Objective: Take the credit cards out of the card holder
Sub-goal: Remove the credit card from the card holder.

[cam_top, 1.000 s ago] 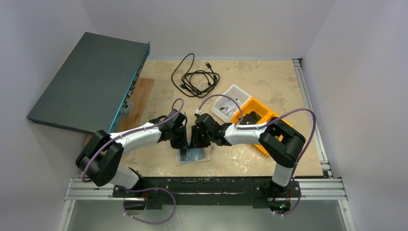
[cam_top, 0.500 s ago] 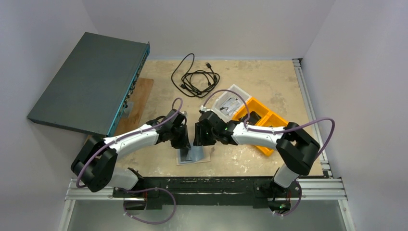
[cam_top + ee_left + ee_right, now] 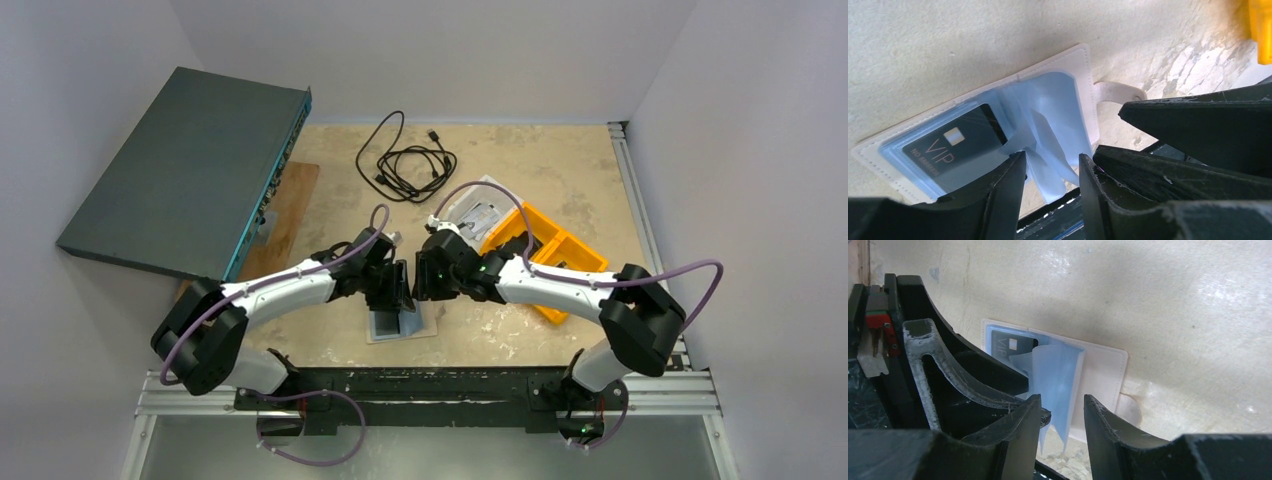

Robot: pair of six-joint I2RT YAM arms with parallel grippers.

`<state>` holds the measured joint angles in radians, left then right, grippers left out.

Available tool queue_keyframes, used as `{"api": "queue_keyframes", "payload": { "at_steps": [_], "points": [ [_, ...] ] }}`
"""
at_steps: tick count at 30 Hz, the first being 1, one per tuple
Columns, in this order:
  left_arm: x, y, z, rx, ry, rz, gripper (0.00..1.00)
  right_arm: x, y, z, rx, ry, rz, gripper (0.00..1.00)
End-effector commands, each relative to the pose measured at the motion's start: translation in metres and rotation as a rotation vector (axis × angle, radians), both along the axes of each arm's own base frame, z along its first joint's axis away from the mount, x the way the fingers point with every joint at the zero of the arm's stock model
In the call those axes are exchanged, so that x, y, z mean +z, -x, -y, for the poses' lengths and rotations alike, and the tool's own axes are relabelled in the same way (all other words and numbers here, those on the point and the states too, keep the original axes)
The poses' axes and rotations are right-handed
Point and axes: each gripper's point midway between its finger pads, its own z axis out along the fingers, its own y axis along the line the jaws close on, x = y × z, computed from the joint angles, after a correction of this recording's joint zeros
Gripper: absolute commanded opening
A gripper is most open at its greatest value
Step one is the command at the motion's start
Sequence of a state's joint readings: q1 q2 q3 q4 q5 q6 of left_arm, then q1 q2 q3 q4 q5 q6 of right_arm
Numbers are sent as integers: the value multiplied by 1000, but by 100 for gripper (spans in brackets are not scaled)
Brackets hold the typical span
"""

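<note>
1. Both raised a little since a second ago, with left gripper [image 3: 1050,165] against right gripper [image 3: 1060,407] and left jaws spread from shut.
2. Reads "VIP" in pale letters on black card [image 3: 955,137], beside a gold chip; smaller line starting "NO", rest unclear.
3. Lying open on table [image 3: 560,170] near front edge: card holder [image 3: 1080,70], with card in one pocket, blue-grey flap [image 3: 1048,110] raised and closure tab [image 3: 1118,90] flat.
4. Straddling that flap with left jaws released; right jaws apart around it too, cannot tell whether gripping.
5. Beyond: orange bin [image 3: 555,255], white tray [image 3: 480,215], black cable [image 3: 410,160].
6. From above, covering holder's far end with both grippers.
</note>
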<state>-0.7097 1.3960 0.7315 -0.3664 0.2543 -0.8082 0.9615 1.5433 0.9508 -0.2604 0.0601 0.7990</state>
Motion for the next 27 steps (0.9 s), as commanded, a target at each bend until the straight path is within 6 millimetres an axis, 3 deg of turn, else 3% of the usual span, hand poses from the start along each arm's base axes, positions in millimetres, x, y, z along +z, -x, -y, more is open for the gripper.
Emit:
{"api": "queue_keyframes", "payload": {
  "at_steps": [1,9,16,24,27],
  "points": [
    [22,-14,28,-23,96,45,44,9,-2,13,-37,7,31,37],
    [27,-21,46,-45,132,38,52,16,1,30,-82,22,45,37],
    [26,-24,62,-62,167,9,57,35,0,50,-155,7,97,34],
    [26,-29,69,-70,172,5,61,41,0,55,-161,-4,118,33],
    [30,-30,70,-80,170,12,65,46,1,48,-136,-38,127,33]
  ]
}}
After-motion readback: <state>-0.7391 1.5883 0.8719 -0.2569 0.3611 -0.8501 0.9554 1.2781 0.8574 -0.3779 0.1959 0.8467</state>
